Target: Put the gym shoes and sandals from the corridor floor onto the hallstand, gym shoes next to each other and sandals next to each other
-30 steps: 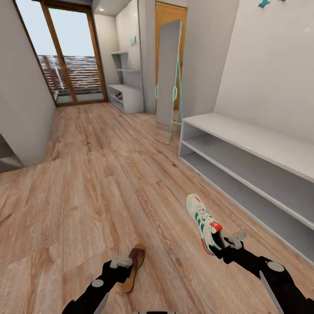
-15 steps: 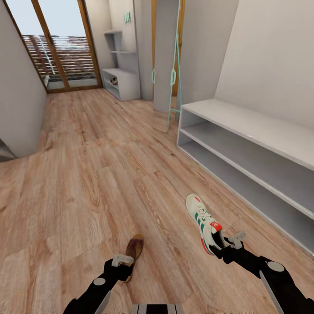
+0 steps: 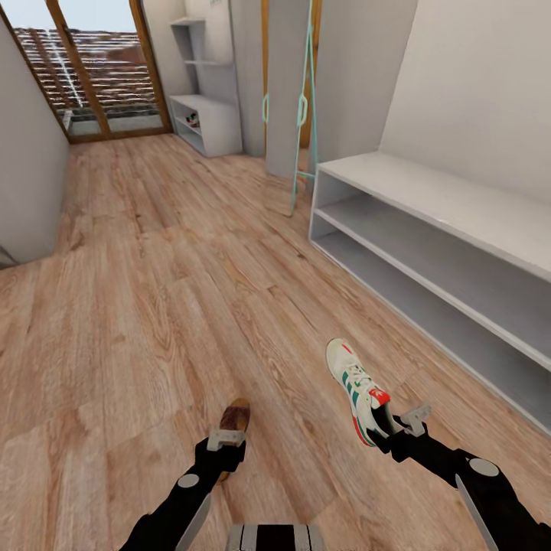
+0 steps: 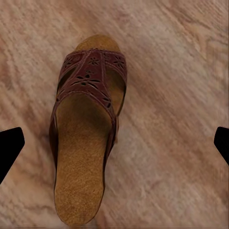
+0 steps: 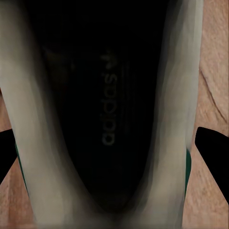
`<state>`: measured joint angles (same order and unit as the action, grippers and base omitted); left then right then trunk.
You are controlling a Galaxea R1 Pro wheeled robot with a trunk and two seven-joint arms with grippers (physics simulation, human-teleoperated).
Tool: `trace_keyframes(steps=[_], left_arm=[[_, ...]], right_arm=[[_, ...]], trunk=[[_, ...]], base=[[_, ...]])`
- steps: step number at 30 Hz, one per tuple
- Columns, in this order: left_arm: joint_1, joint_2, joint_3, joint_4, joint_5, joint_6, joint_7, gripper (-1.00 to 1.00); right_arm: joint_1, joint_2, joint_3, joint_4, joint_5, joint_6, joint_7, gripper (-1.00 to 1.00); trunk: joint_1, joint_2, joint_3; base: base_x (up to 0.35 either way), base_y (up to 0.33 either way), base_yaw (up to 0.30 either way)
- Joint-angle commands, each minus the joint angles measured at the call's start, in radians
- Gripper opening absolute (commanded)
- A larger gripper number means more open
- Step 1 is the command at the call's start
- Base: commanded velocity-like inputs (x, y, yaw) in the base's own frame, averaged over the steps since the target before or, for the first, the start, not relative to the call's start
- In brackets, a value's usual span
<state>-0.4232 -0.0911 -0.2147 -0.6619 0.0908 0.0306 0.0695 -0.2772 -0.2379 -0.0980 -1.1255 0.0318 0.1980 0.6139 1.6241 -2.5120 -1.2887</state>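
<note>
The right claw (image 3: 398, 433) pinches the heel of a white gym shoe (image 3: 358, 390), held off the wood-plank corridor floor (image 3: 153, 291) near the white hallstand (image 3: 428, 252); it should carry the shoe level onto a shelf before letting go. The left claw (image 3: 223, 448), fingers spread wide, hovers over a brown leather sandal (image 4: 88, 133) with a punched floral strap and grainy insole, lying flat on the floor.

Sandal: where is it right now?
In the head view the sandal lies on the wood floor low and left of centre, just ahead of the left gripper, left of the sneaker.
</note>
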Motion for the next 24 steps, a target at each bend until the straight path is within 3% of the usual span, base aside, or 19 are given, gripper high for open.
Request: trace_keyframes(steps=[1, 11, 19, 24], left_arm=[[0.0, 0.001, -0.004, -0.003, 0.01, 0.003, 0.008, 1.0], [0.008, 0.013, 0.077, -0.001, 0.006, 0.0, 0.024, 1.0], [0.009, 0.027, 0.09, 0.009, -0.001, -0.011, 0.025, 1.0], [0.009, 0.03, 0.092, 0.012, -0.004, -0.067, 0.024, 1.0]], right_arm=[[0.0, 0.0, -0.002, -0.002, 0.002, 0.006, 0.006, -1.0], [0.0, 0.0, -0.003, -0.002, 0.002, 0.006, 0.006, -1.0], [0.0, 0.0, 0.0, -0.002, 0.002, 0.007, 0.006, -1.0], [0.0, 0.0, -0.001, -0.002, 0.002, 0.008, 0.006, -1.0]], trunk=[[0.0, -0.001, -0.005], [0.005, -0.003, -0.043], [0.008, -0.005, -0.074], [0.011, -0.006, -0.094]], base=[[0.0, 0.0, 0.0], [0.0, 0.0, 0.0], [0.0, 0.0, 0.0], [0.0, 0.0, 0.0]])
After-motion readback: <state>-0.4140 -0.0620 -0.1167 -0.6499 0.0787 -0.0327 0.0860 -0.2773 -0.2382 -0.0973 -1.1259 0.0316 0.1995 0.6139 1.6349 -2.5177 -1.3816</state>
